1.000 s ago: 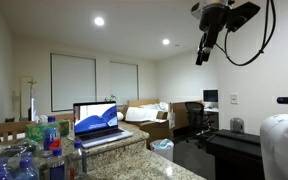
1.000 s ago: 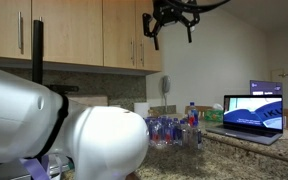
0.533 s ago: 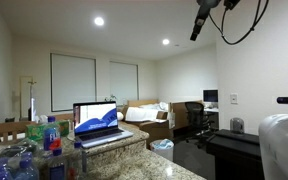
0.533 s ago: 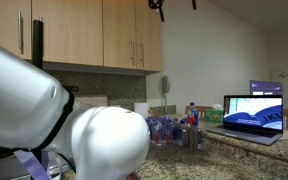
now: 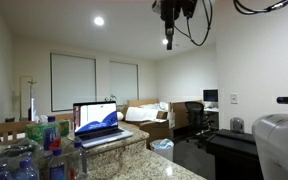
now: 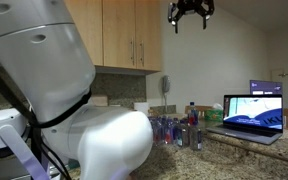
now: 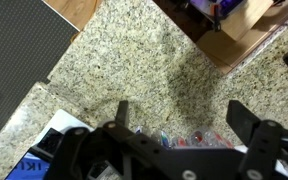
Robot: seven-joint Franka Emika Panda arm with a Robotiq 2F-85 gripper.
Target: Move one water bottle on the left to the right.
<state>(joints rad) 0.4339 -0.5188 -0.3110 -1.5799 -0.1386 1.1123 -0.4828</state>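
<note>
The gripper hangs high at the top of the frame in both exterior views, far above the surface. In the wrist view its two fingers stand wide apart at the bottom of the frame. There is nothing between them. It holds nothing.

The water bottles stand in a close bunch on the speckled stone surface. In one exterior view they are a bit right of the middle, just beside the open laptop. In the other they sit at the lower left of the frame, with the laptop to their right. Which bottle has the blue band is too small to tell. No bottle touches the gripper.

The wrist view looks down on the stone surface. Small colored bits show at the bottom edge between the fingers, too small to name.
</note>
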